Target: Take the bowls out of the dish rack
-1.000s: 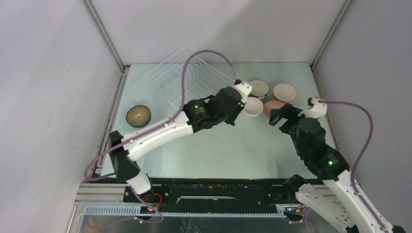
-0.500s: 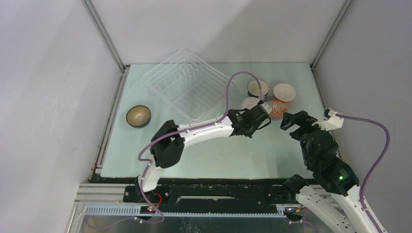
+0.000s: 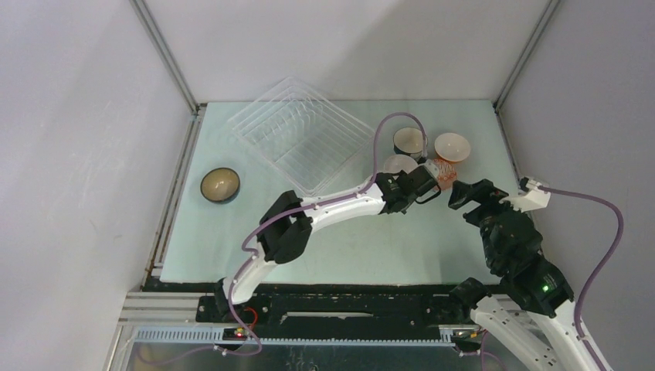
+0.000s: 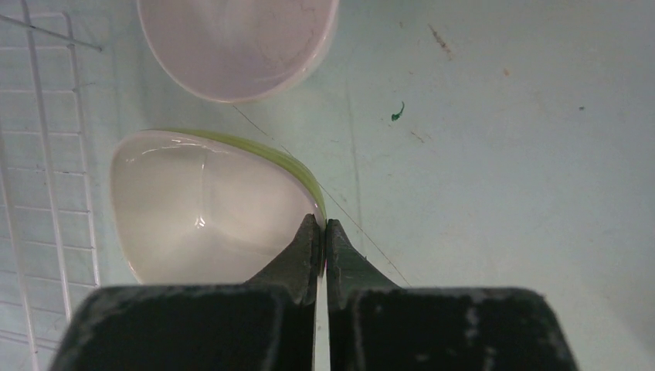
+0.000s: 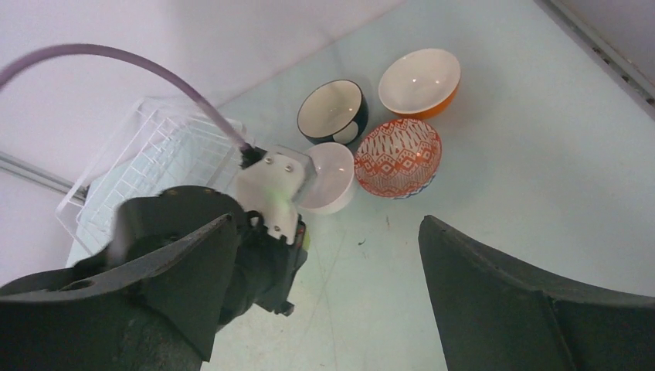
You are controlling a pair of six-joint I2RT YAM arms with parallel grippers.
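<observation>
Pinching lime bowl (image 4: 208, 209) rim with left gripper (image 4: 319, 232), clamped on it | lime bowl seemingly resting on table (image 4: 502, 154) just beside rack (image 4: 46, 154), white bowl (image 4: 235, 46) near it | right gripper (image 3: 467, 191) spread wide, holding nothing, near patterned bowl (image 5: 398, 157) | navy bowl (image 5: 332, 108) and orange bowl (image 5: 419, 81) beyond | 6th bowl (image 3: 220, 185) alone, left of rack

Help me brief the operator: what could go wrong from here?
The left gripper pinches the lime bowl only by its rim, so it could slip or tilt. The white bowl sits close beside it and could get knocked. The open right gripper is near the left one, so the arms might collide.
</observation>
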